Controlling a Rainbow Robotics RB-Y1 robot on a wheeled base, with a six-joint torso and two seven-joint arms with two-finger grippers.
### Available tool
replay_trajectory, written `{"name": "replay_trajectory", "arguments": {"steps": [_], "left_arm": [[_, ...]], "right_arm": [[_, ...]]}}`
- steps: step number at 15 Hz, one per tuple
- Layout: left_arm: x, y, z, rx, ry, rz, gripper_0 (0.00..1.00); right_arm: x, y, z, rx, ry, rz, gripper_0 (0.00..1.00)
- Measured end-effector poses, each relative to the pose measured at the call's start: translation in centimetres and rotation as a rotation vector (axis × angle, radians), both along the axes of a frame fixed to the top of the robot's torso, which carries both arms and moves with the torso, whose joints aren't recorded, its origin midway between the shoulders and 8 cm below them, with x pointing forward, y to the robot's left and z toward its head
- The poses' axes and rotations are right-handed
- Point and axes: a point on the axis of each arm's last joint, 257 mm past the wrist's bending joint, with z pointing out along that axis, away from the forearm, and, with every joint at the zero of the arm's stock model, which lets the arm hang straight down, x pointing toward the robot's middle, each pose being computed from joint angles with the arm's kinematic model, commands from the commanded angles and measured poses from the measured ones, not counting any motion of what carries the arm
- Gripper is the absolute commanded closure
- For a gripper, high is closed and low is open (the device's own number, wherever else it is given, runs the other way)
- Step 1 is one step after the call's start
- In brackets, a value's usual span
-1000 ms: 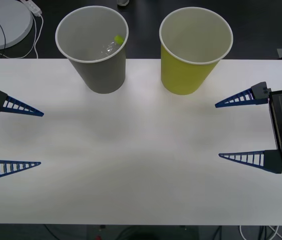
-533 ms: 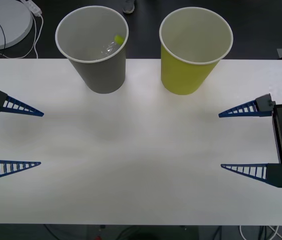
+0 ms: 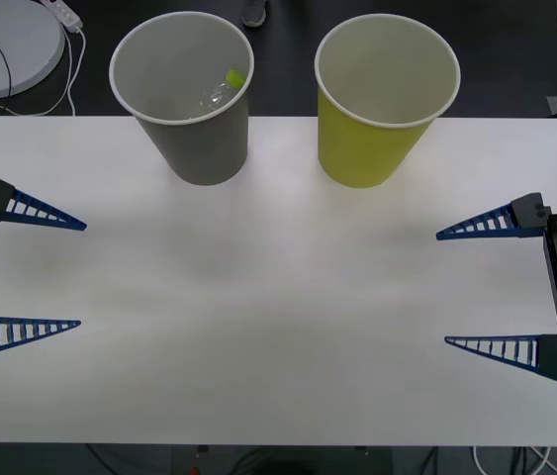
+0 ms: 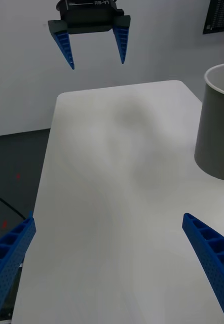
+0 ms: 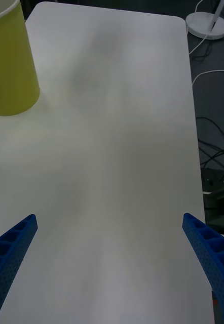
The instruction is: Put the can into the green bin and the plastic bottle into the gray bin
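The gray bin [image 3: 187, 119] stands at the table's far edge, left of centre, and its side shows in the right wrist view [image 4: 219, 131]. The plastic bottle [image 3: 217, 93] lies inside it, yellow-green cap up against the wall. To the right stands the green bin [image 3: 372, 129], upright, also seen from the left wrist [image 5: 9, 71]. The can is out of view. My left gripper [image 3: 82, 275] [image 5: 109, 217] hangs open at the left edge, nothing between its fingers; it also shows far off [image 4: 97, 63]. My right gripper [image 3: 442, 288] [image 4: 108, 218] is open at the right edge, holding nothing.
The white table [image 3: 258, 297] lies bare between the two grippers. Off the table, on the dark floor beyond its far left corner, sits a white round base [image 3: 6, 45] with cables. More cables lie on the floor past the right edge [image 5: 213, 152].
My right gripper has drawn back to the right and slightly toward the table's front edge, still open. The left gripper, both bins and the bottle have stayed put.
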Motion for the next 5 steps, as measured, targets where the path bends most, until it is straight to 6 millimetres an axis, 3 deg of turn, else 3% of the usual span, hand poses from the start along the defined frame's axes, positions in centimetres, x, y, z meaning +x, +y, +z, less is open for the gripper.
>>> {"name": "replay_trajectory", "arguments": {"steps": [5], "left_arm": [[0.0,0.0,0.0,0.0,0.0,0.0,0.0]], "right_arm": [[-0.19,-0.01,-0.17,-0.003,-0.005,0.007,0.0]]}}
